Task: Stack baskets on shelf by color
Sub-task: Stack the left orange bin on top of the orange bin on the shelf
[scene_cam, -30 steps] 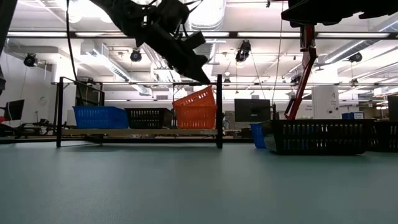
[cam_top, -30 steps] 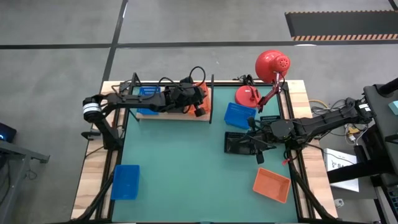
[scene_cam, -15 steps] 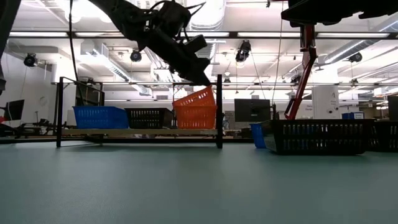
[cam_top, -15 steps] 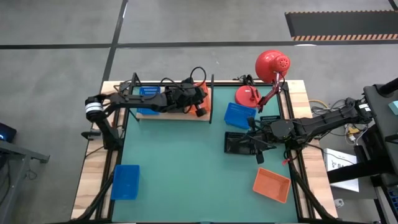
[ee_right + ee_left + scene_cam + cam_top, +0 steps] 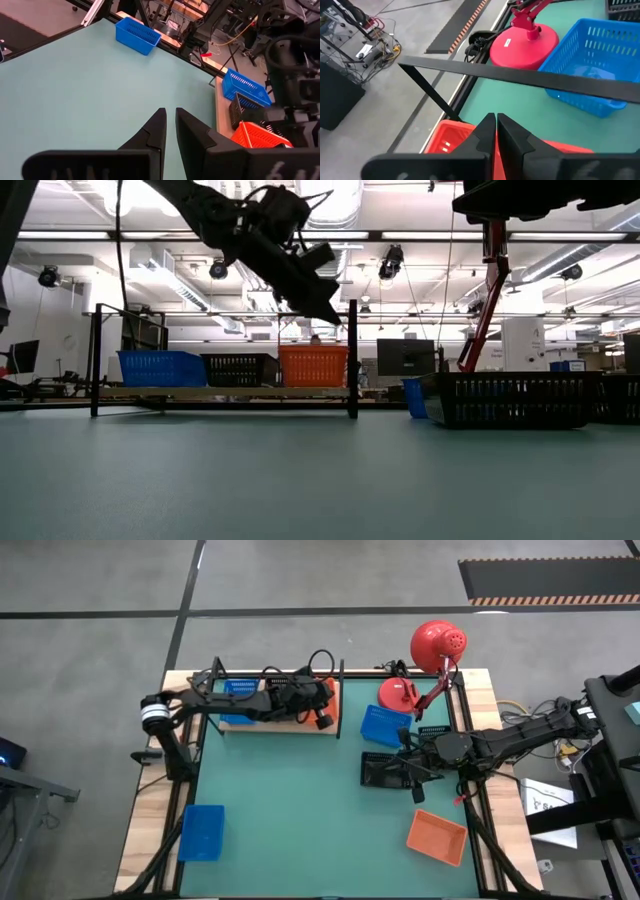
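The shelf point(image 5: 300, 727) stands at the table's far left. It carries a blue basket point(image 5: 162, 368), a black basket point(image 5: 238, 369) and an orange basket point(image 5: 313, 366), all resting level on the board. My left gripper point(image 5: 333, 315) hangs shut just above the orange basket point(image 5: 447, 140), apart from it. My right gripper point(image 5: 417, 780) waits above a black basket point(image 5: 383, 771) that rests on the mat; its fingers point(image 5: 170, 117) show a narrow gap. Also on the mat lie a blue basket point(image 5: 383, 725), another blue basket point(image 5: 201, 832) and an orange basket point(image 5: 437, 837).
A red desk lamp stands at the far right, with its round base point(image 5: 397, 693) beside the blue basket. The shelf's black posts point(image 5: 352, 360) and top bar point(image 5: 520, 77) frame the board. Green mat lies open in the middle point(image 5: 290, 810).
The orange basket at the shelf's right end stood tilted, with one side raised under my left gripper. It has dropped and now sits level on the shelf. My left gripper has stayed above it, a little lower than before.
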`<act>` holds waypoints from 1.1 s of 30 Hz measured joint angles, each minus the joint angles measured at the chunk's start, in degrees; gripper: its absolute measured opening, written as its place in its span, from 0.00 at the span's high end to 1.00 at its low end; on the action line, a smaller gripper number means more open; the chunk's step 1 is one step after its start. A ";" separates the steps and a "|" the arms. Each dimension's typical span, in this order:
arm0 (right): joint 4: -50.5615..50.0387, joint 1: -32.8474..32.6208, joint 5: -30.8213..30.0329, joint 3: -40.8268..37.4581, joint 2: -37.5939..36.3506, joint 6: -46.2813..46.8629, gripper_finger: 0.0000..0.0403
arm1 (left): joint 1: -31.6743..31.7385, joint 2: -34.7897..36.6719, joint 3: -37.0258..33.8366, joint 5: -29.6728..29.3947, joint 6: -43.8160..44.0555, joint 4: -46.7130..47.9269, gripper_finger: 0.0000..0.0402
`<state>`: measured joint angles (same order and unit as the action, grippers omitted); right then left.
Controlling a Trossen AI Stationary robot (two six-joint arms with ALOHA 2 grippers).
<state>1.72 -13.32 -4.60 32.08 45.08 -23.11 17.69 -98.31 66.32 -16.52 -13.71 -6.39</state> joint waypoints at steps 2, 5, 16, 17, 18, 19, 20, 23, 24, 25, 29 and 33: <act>-0.13 0.00 0.00 0.00 0.00 0.00 0.92 | -0.89 1.82 0.00 -0.02 0.32 1.34 1.00; -0.17 0.00 0.00 0.00 0.00 0.00 0.92 | -3.06 5.25 0.02 0.02 1.27 7.85 1.00; 0.33 0.02 -0.07 0.00 0.00 -0.92 0.92 | -5.74 8.29 -0.17 1.20 0.92 31.03 1.00; 0.29 0.02 -0.07 0.00 0.00 -0.90 0.92 | -5.69 7.95 -0.17 1.21 0.87 30.69 1.00; 0.30 0.02 -0.07 0.00 0.00 -0.90 0.92 | -5.67 7.71 -0.17 1.19 0.77 30.40 1.00; 0.31 0.02 -0.07 0.00 0.00 -0.90 0.92 | -5.63 7.60 -0.18 0.94 0.73 30.63 1.00; 0.31 0.02 -0.07 0.00 0.00 -0.90 0.92 | -5.59 7.60 -0.20 0.38 0.71 30.94 1.00; 0.28 0.02 -0.07 0.00 0.00 -0.90 0.92 | -5.40 7.60 -0.20 -0.65 0.76 31.20 1.00; 0.28 0.02 -0.07 0.00 0.00 -0.90 0.92 | -5.40 7.60 -0.20 -0.67 0.74 31.49 1.00; 0.31 0.02 -0.07 0.00 0.00 -0.90 0.92 | -5.28 7.60 -0.20 -0.70 0.62 31.56 1.00; 0.29 0.02 -0.07 0.00 0.00 -0.90 0.92 | -4.57 7.47 -0.20 -1.94 -0.41 29.20 1.00; 0.25 0.02 -0.07 0.00 0.00 -0.90 0.92 | -3.65 6.58 -0.17 -2.20 -0.16 27.14 1.00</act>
<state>1.97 -13.30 -4.67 32.08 45.08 -24.01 14.03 -91.73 66.15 -18.72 -13.87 20.76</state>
